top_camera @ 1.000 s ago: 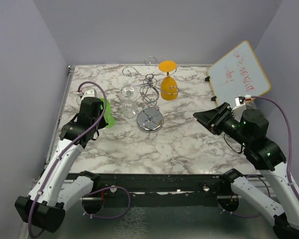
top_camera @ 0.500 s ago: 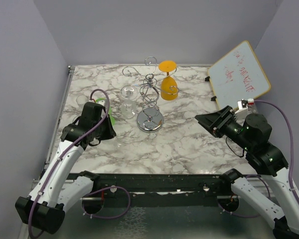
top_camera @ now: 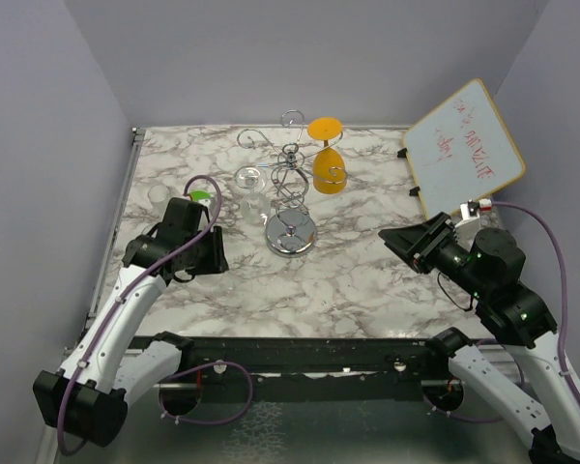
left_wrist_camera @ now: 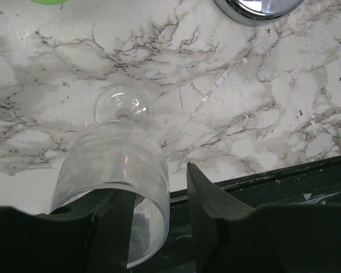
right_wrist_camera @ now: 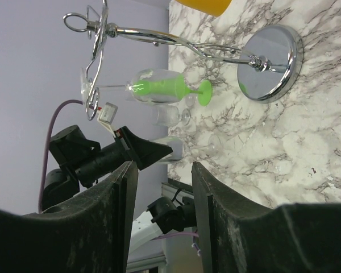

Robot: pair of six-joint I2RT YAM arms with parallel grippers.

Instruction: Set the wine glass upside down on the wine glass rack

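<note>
A clear wine glass stands on the marble with its foot down and its mouth towards my left wrist camera. My left gripper is open at the rim. The left finger shows through the bowl; the right finger stands outside with a gap. The chrome wine glass rack stands at mid-table on its mirrored disc base. An orange glass and a clear glass hang on it upside down. My right gripper is open and empty, right of the rack.
A green glass is behind my left arm. A small clear glass sits at the far left. A whiteboard leans at the back right. The table's black front rail is close under my left gripper.
My left gripper has moved from the green glass towards the near edge and now sits at the clear wine glass. My right gripper has drifted slightly nearer and lower.
</note>
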